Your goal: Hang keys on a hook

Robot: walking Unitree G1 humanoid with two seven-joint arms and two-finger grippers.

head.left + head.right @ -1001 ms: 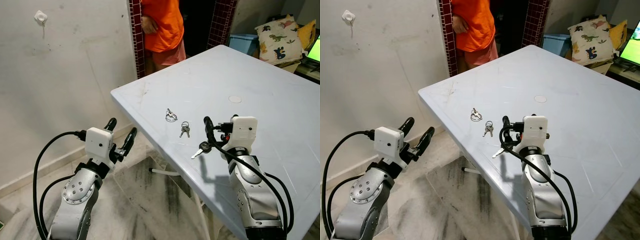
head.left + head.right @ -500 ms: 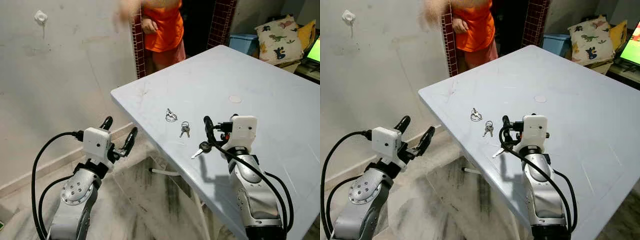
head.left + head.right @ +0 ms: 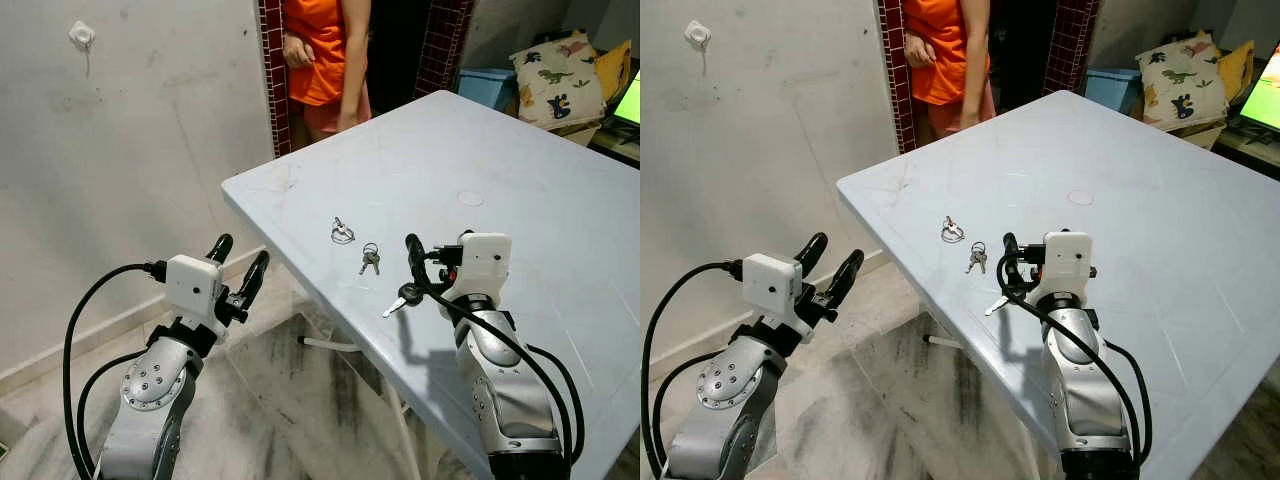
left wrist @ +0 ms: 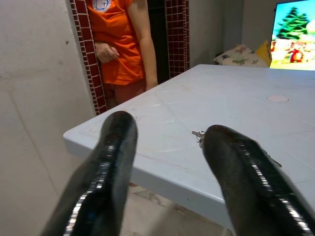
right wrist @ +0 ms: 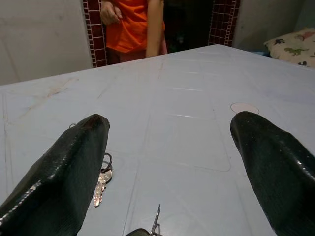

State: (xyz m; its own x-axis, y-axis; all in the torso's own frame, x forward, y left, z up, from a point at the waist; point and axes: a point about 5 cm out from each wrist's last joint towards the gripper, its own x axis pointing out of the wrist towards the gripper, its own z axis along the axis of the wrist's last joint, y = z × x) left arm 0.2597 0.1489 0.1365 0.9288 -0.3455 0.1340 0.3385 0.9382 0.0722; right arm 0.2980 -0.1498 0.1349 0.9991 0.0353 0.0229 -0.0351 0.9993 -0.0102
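1. 3 sets of keys are seen on the table (image 3: pixel 520 150), a pale blue, smooth plastic top with faint moulded lines and a rounded left corner up and left of the centre of the left eye view
2. The first set is a small ring with keys (image 3: pixel 370 258), silver metal, lying flat at the middle of the frame
3. The second is a crumpled silver key ring (image 3: pixel 342 233), just up and left of the first, apart from it
4. The third is a black-headed key (image 3: pixel 401 298) with a silver blade, lying near the table's front edge, just beside the right gripper's finger; contact cannot be told
5. 1 hook (image 3: pixel 81 35), white and small, is fixed to the rough grey plaster wall at the upper left of the frame, well apart from all the keys
6. The right gripper (image 5: pixel 170 162) is held low over the table at the lower centre-right, its 2 glossy black fingers spread wide and pinching nothing
7. The left gripper (image 3: pixel 238 270) is held off the table over the marbled floor at the lower left, its 2 black fingers parted and empty
8. 1 person in an orange shirt (image 3: pixel 322 50) is seen standing in the brick-tiled doorway at the top centre
9. 1 dinosaur-print pillow (image 3: pixel 558 75) is seen at the upper right
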